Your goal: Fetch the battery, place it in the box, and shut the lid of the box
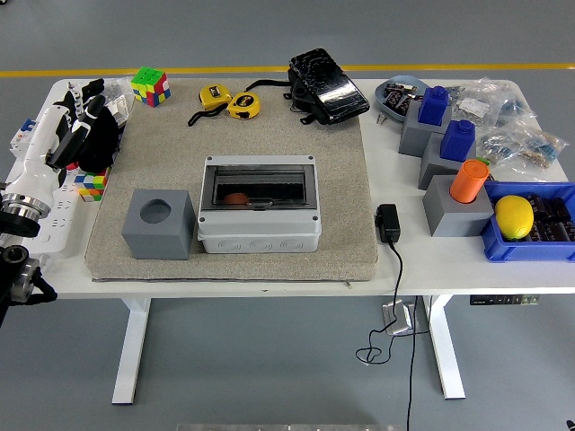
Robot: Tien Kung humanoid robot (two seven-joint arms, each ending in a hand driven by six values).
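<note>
1. Head view: the grey box (259,208) is seen mid-mat on the worktop (395,260), its lid down; an orange battery (235,198) is seen inside, at left.
2. The left hand (90,135) is held at the far-left edge above a colour cube (90,183); its fingers are apart.
3. A grey block (159,224) is noted just beside the box's left.

Box: you see a grey box (259,215) mid-mat, its dark see-through lid (259,186) shut.
Battery: small orange item (235,198) inside, at left.

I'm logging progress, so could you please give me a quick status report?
Left hand resting at table's left edge, holding nothing; right arm out of view. Box lid looks shut, orange item inside. Nothing in the way.
</note>
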